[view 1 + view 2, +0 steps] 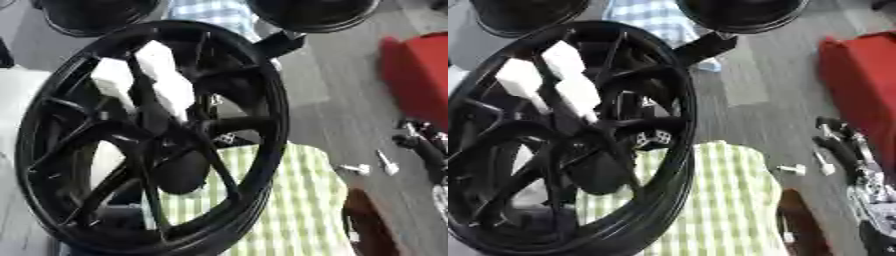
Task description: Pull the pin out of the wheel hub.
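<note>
- Left hand (pixel 144 82), white-fingered, reaches into the black wheel hub (pixel 52 150); whether it grips anything cannot be told.
- Right hand (pixel 850 150) rests well apart at the right edge, finger state unclear.

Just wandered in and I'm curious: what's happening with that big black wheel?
A large black spoked alloy wheel stands on edge over a green-and-white checked cloth. White blocky shapes lie across its spokes near the hub; I can't tell what they are. The robot's right hand is at the right edge, apart from the wheel. I can't make out a pin.
</note>
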Motion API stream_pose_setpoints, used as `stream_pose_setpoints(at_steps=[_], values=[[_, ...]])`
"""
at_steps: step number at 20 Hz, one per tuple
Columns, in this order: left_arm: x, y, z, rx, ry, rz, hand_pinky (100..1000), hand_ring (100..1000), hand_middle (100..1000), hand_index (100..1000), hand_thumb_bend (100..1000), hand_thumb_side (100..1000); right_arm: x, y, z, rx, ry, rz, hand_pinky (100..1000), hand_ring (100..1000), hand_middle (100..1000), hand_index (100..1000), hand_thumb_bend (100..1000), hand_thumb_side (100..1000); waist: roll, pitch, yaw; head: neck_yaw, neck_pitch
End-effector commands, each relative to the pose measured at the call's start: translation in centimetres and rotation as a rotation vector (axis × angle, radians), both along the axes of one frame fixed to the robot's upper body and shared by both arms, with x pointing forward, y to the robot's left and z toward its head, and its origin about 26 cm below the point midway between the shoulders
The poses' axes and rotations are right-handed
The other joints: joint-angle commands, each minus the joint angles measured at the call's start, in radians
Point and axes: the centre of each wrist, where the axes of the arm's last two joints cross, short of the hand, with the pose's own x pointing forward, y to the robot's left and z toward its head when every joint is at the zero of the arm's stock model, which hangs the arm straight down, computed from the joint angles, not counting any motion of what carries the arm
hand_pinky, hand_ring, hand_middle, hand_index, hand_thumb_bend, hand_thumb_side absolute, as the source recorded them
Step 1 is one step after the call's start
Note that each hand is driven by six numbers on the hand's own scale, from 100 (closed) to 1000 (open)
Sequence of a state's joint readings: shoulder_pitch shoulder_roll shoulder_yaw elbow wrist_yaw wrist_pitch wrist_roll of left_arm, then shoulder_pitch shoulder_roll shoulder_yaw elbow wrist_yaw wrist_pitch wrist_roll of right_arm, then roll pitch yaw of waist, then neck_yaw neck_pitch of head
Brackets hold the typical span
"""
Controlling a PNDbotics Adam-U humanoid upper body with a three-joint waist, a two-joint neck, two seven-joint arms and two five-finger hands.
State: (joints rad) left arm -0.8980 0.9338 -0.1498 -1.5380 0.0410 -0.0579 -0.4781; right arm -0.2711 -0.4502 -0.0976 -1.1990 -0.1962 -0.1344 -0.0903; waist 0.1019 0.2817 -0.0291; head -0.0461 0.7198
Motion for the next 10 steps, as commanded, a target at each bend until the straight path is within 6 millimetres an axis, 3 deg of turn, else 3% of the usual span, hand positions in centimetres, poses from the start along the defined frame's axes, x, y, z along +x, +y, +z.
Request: stream_pose_setpoints(at_steps=[1,10], values=[[-1.20,0.67,1.80,0.018,-0.050,0.013,786,742,659,802,759,535,0.04,-0.71,0.99,-0.022,-0.025,-0.007,729,635,690,743,213,517,-0.008,-0.012,0.001,0.012,-0.007],[-1.96,0.27,2.14,0.028,-0.075,-0.007,789,747,669,809,777,523,-0.41,-1.05,1.26,-0.014,-0.057,-0.040,730,635,690,743,219,515,-0.009,0.020,-0.012,0.009,-0.032]])
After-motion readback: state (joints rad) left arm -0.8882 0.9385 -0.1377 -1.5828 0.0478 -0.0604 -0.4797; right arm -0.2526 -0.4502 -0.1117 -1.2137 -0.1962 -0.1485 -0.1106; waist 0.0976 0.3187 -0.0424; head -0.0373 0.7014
